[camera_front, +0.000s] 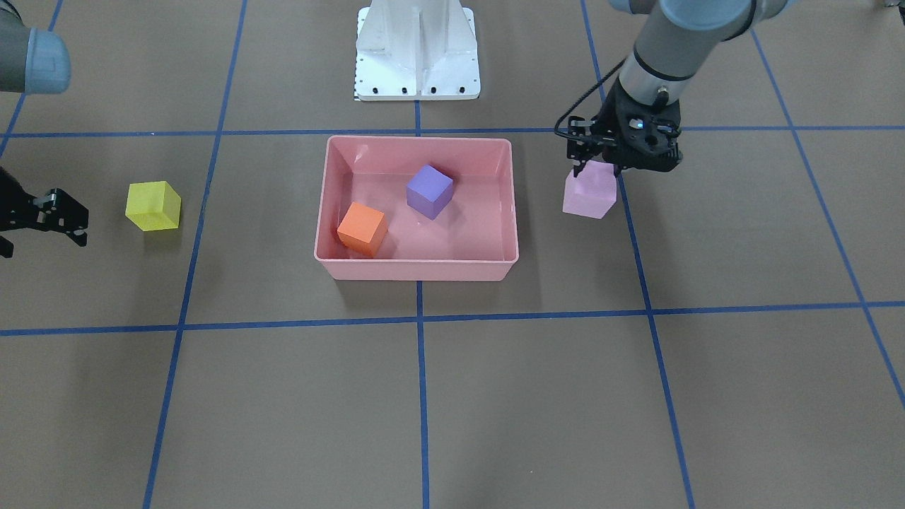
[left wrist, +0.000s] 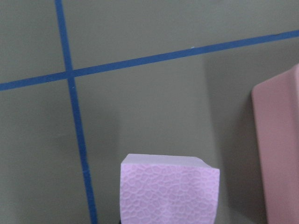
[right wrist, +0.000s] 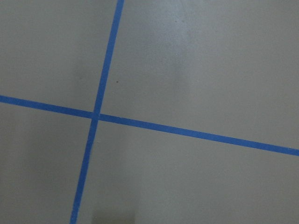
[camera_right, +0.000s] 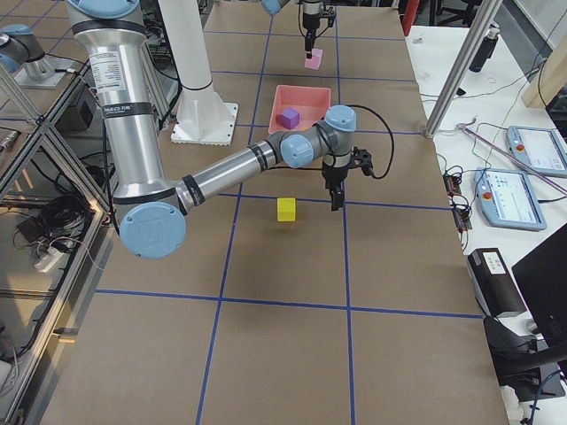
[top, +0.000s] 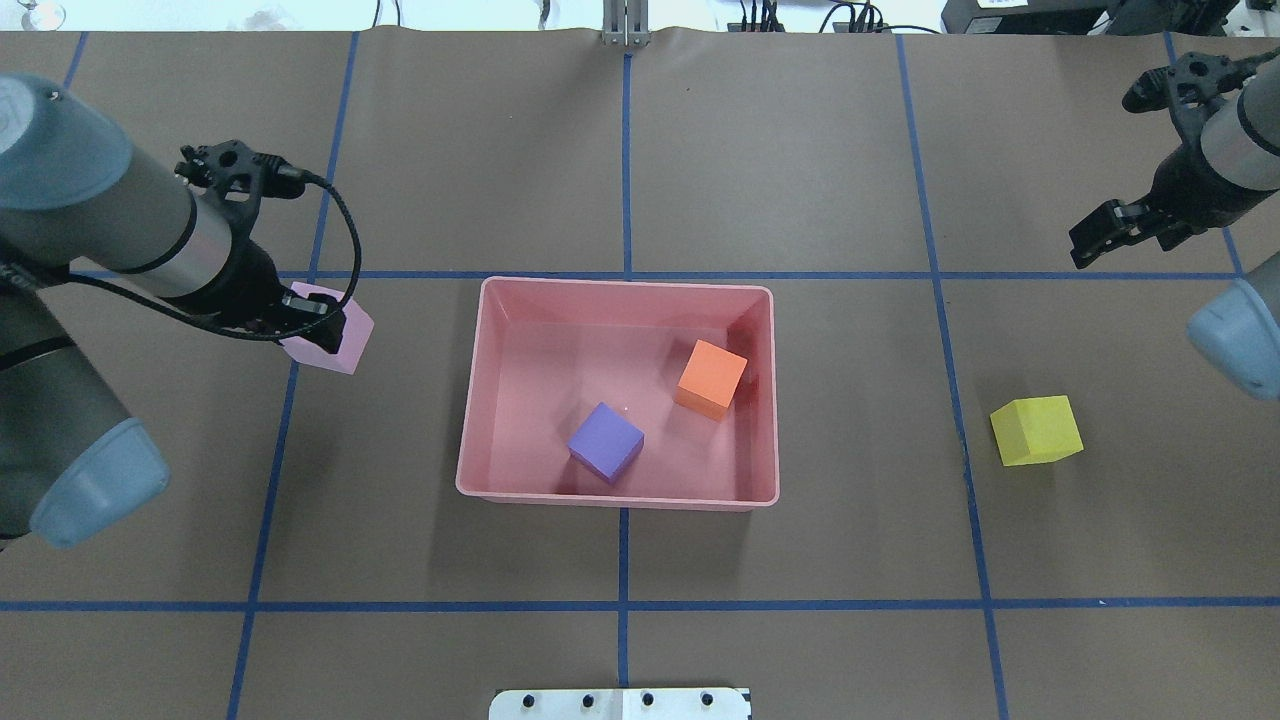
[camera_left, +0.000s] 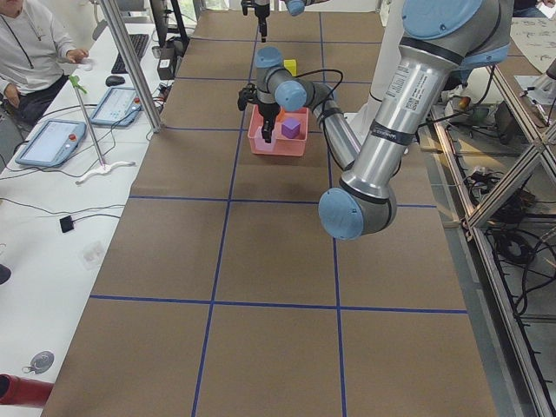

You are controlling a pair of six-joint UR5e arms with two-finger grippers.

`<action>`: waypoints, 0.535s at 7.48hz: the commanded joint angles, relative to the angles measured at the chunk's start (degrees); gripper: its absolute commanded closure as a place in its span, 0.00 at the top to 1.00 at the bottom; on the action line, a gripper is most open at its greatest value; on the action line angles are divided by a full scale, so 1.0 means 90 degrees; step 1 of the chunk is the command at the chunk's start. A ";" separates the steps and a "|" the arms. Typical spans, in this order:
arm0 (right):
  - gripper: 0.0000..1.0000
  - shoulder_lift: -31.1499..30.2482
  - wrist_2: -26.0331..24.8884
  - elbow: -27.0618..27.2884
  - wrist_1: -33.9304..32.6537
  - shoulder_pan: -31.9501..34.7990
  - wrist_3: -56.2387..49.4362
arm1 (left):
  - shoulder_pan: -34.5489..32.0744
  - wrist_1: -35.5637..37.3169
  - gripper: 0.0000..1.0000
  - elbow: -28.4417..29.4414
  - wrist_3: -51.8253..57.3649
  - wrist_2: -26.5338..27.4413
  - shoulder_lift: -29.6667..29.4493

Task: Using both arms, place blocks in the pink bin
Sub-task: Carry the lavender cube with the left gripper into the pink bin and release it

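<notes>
- While the left pincer [camera_front: 597, 170] is clamped on the lilac block [camera_front: 590, 194], a shallow hold could let it slip.
- Beside it, toward the middle, sits the bin [camera_front: 417, 268]; a low carry could clip its rim.
- Farthest: right pincer [camera_front: 42, 237], jaws apart, near the yellow block [camera_front: 153, 206].

Overhead, front views face oppositely, share pink bin [camera_front: 417, 270]; wrist cameras close.

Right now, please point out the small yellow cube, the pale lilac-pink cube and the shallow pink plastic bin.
Small yellow cube [top: 1035, 425]: overhead exterior view, top face.
Pale lilac-pink cube [camera_front: 589, 196]: exterior front-facing view, near side face.
Shallow pink plastic bin [camera_front: 417, 270]: exterior front-facing view, near outer wall.
</notes>
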 commanded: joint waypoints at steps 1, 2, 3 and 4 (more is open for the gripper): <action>1.00 -0.0065 0.0081 -0.0004 0.0125 -0.0006 0.0136 | 0.0695 0.0401 0.25 0.0573 -0.0937 0.0051 -0.1202; 1.00 -0.0065 0.0081 0.0016 0.0135 -0.0006 0.0475 | 0.0786 0.0372 0.42 0.1012 -0.0988 0.0051 -0.1660; 1.00 -0.0065 0.0081 0.0074 0.0193 -0.0006 0.0749 | 0.0865 0.0333 0.99 0.1181 -0.0989 0.0061 -0.1781; 1.00 -0.0075 0.0120 0.0123 0.0387 -0.0006 0.0819 | 0.0865 0.0294 1.00 0.1163 -0.1028 0.0099 -0.1763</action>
